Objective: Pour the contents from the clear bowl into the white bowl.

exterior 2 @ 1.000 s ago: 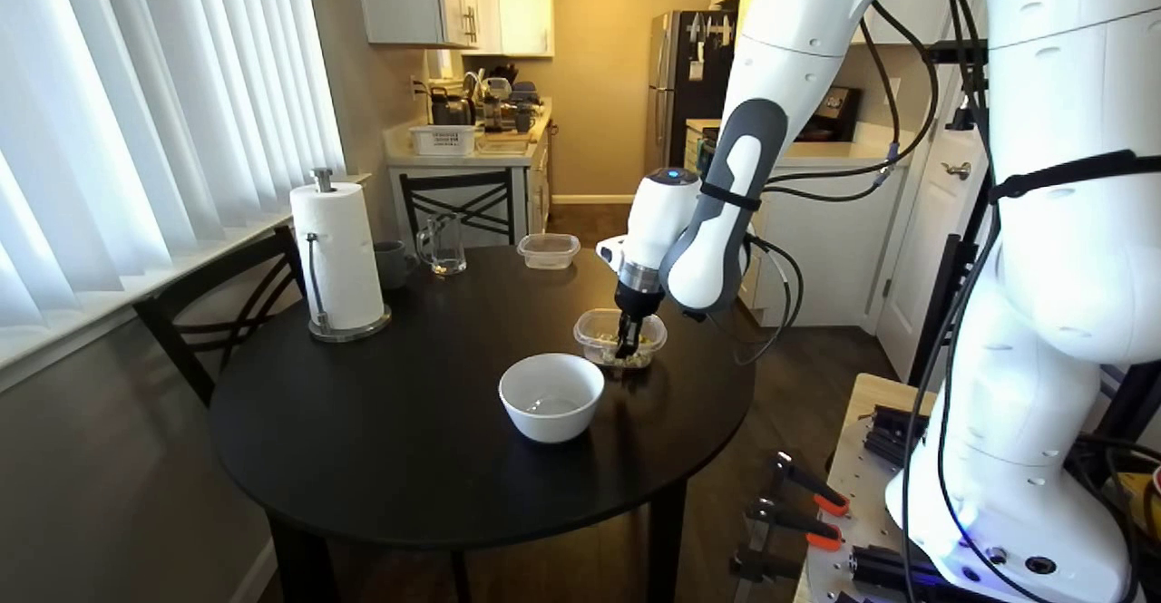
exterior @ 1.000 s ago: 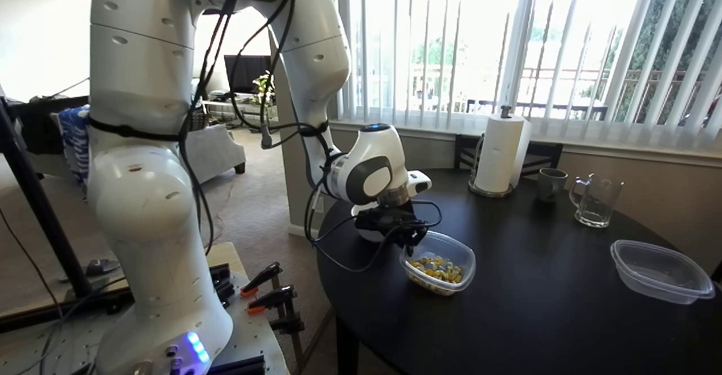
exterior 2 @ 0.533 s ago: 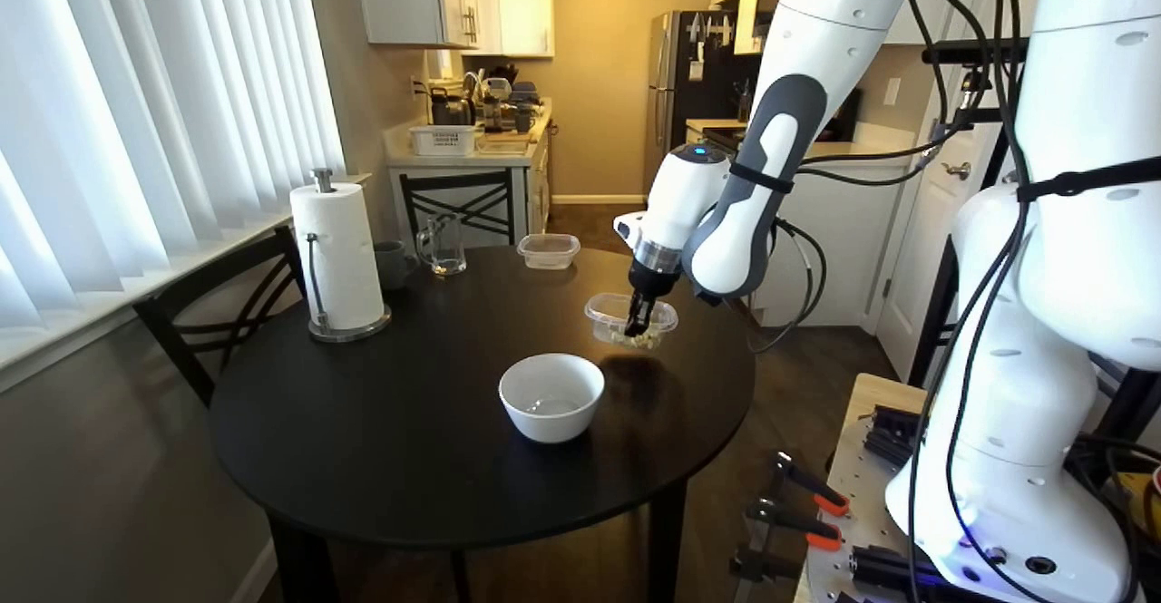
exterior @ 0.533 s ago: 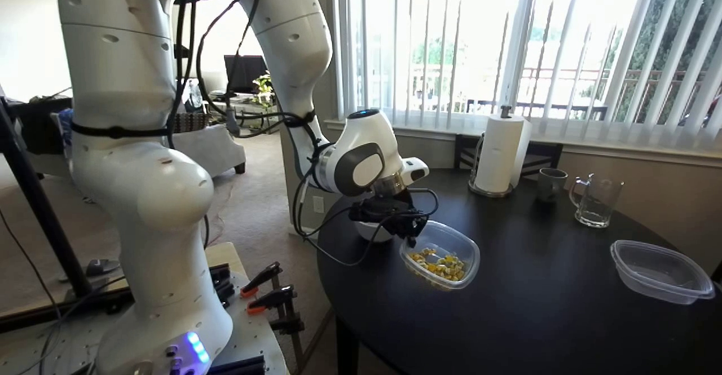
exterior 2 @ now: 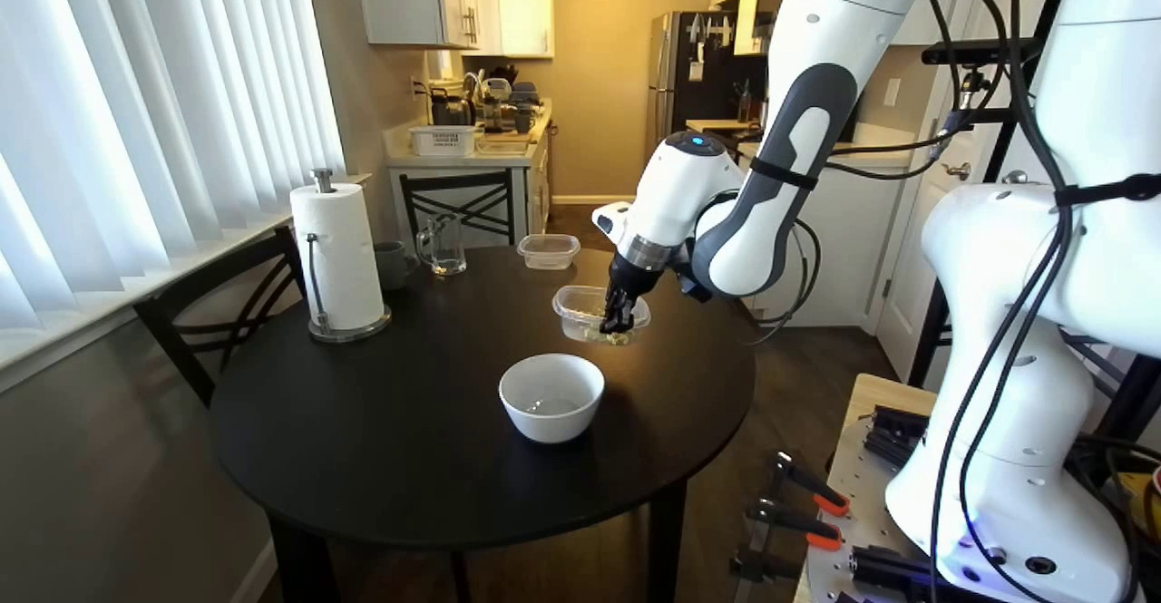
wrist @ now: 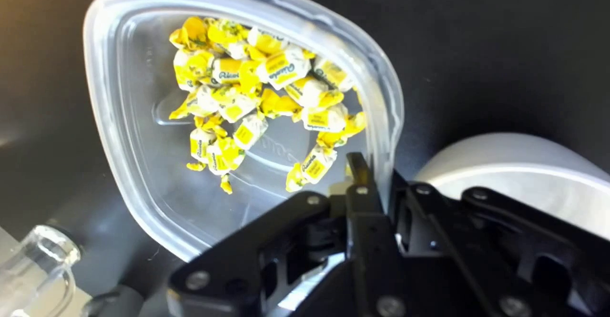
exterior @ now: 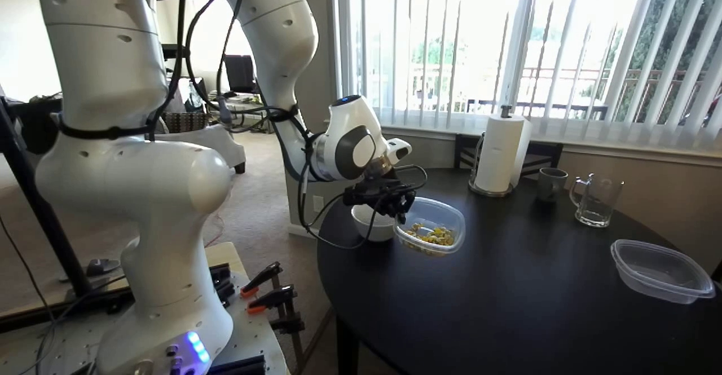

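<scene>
My gripper (wrist: 379,168) is shut on the rim and wall of the clear bowl (wrist: 106,102), one finger inside and one outside. It shows at the bowl's edge in both exterior views (exterior: 403,215) (exterior 2: 619,320). The clear bowl (exterior: 458,225) is held above the dark table, roughly level. The contents (wrist: 228,71), yellow-and-white wrapped candies, lie inside it, heaped mostly away from my fingers. The white bowl (exterior 2: 551,414) stands upright on the table and no candies show in it. It is close beside my gripper in the wrist view (wrist: 491,155), and partly hidden behind it in an exterior view (exterior: 377,233).
A larger flat clear container (exterior: 660,276) stands on the table, with a glass mug (exterior: 599,203) and a grey mug (exterior: 550,184) farther back. A paper towel roll (exterior 2: 337,254) stands near the window. The round table's edge (exterior 2: 508,544) is near the white bowl.
The clear bowl has risen off the table in my gripper, with the candies inside. It has then shifted toward the white bowl. The white bowl has not moved.
</scene>
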Robot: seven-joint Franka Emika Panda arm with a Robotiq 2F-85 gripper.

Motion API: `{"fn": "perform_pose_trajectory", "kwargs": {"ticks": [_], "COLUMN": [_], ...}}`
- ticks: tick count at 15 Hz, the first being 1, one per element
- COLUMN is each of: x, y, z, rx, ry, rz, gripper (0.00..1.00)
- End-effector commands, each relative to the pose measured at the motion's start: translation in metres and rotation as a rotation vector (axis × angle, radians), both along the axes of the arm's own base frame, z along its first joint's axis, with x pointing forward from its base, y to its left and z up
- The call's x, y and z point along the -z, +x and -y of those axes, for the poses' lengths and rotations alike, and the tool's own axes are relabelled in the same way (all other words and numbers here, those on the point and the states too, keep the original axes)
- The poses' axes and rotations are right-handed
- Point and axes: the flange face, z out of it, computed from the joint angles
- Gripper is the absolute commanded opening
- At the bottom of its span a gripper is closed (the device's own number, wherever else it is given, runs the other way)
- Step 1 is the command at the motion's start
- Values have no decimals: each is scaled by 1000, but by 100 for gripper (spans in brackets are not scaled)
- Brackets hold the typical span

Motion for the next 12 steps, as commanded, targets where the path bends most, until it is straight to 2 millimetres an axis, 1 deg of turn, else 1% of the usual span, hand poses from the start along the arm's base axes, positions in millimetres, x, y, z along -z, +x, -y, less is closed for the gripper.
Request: {"fn": "perform_pose_trajectory", "kwargs": {"ticks": [1, 3, 5, 9, 10, 11, 12], "x": [-14, -20, -25, -37, -49, -60, -69], "y": [-8, -9, -14, -39, -44, -41, -49], "z": [-29, -43, -56, -94, -102, -117, -127], "rx": [-113, -162, -215, -368, -403, -435, -484], "ry": [49, 62, 87, 196, 205, 234, 247], "rz": [70, 105, 133, 167, 192, 172, 177], "gripper": [6, 6, 6, 6, 6, 6, 6]}}
